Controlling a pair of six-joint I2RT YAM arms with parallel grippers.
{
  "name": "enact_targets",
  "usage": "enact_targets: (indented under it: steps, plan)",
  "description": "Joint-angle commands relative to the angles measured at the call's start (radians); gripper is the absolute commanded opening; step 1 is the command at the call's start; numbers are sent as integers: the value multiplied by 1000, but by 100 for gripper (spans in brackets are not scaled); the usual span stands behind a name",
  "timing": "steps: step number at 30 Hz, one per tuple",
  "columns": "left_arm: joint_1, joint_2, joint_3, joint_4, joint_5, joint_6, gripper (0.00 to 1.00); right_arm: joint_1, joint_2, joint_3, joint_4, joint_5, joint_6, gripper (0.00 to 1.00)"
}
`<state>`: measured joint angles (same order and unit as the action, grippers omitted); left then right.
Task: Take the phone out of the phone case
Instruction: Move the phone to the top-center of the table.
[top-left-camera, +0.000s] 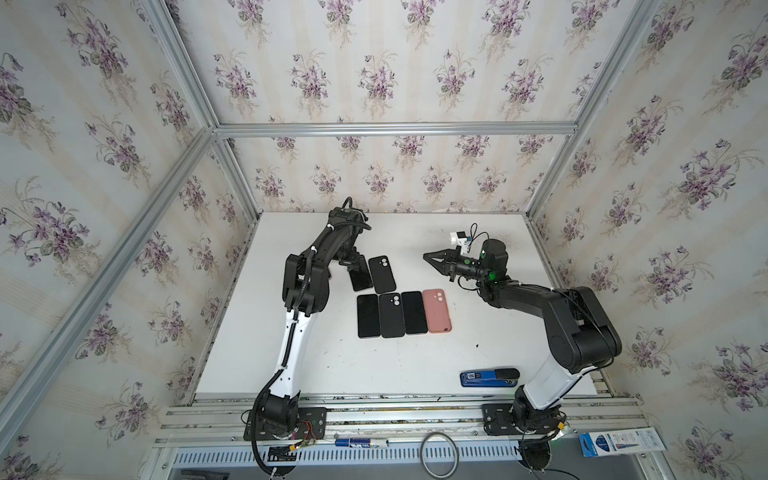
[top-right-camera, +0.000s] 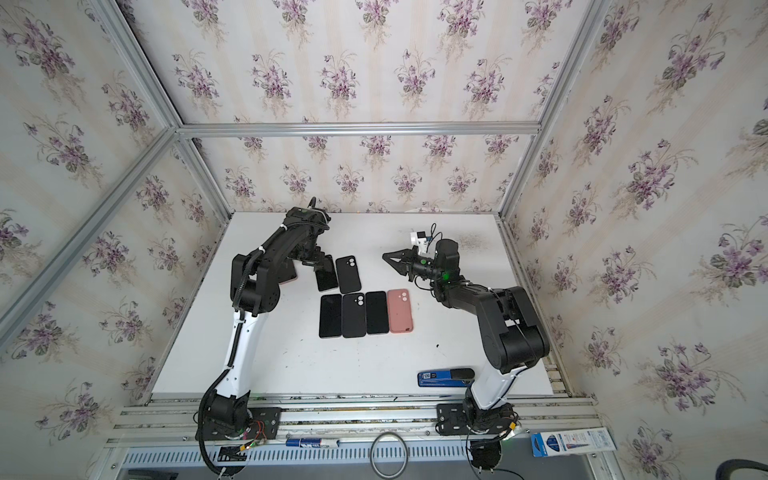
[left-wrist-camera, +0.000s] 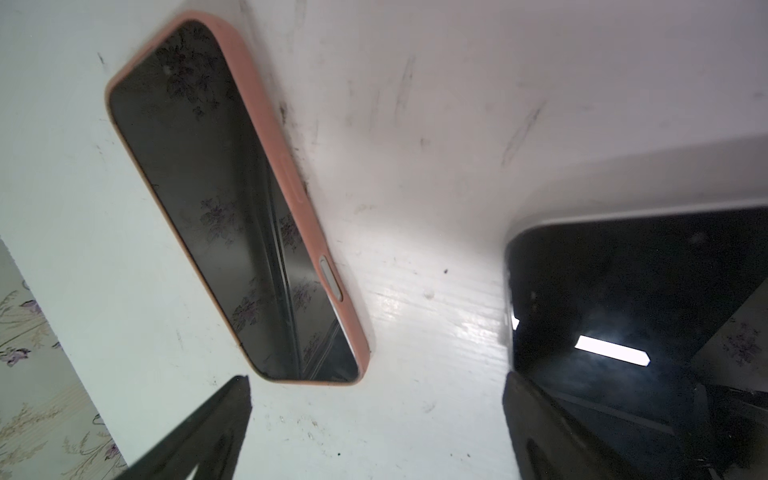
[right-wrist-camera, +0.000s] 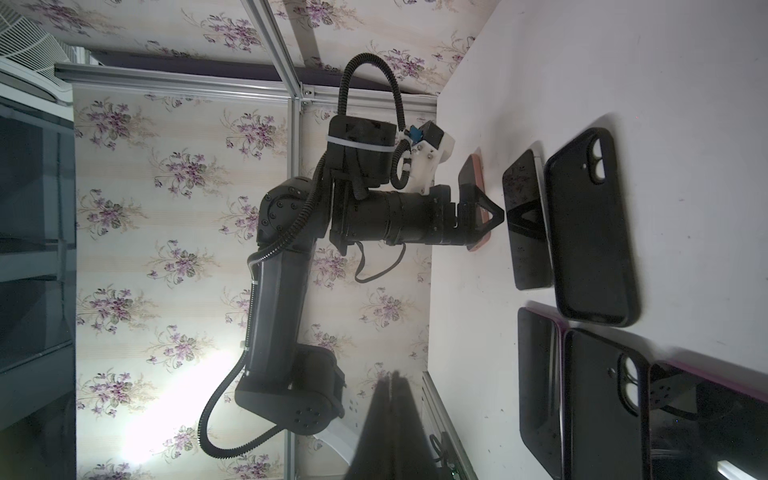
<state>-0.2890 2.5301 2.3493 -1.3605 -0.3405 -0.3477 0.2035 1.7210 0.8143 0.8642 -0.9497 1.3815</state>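
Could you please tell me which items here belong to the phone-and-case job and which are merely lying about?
Job: pink-cased phone; bare phones; black cases; pink case; open left gripper.
Lying about: blue stapler-like tool; blue box; ring.

Left claw (left-wrist-camera: 376, 376) spread wide, low; right claw (top-left-camera: 430, 257) closed, raised.

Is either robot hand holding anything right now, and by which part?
Nothing is held. The left end effector hangs open between the pink-cased phone and a bare phone; the right end effector is shut, empty.
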Motion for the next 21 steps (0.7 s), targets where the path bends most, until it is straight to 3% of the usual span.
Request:
enact_targets:
  steps: [1, 6, 8, 21]
  plan:
    - [1, 3, 3, -20, 5, -14, 96, -7, 24, -6, 201, -32, 104, 3]
    - [-1, 6, 3, -21, 34, -5, 94, -9, 38, -6, 272, -38, 148, 6]
    - [1, 15, 8, -27, 51, 5, 88, -8, 35, -7, 272, -37, 148, 6]
    - [-6, -13, -40, 9, 82, 63, 86, -8, 11, -20, 266, -14, 141, 6]
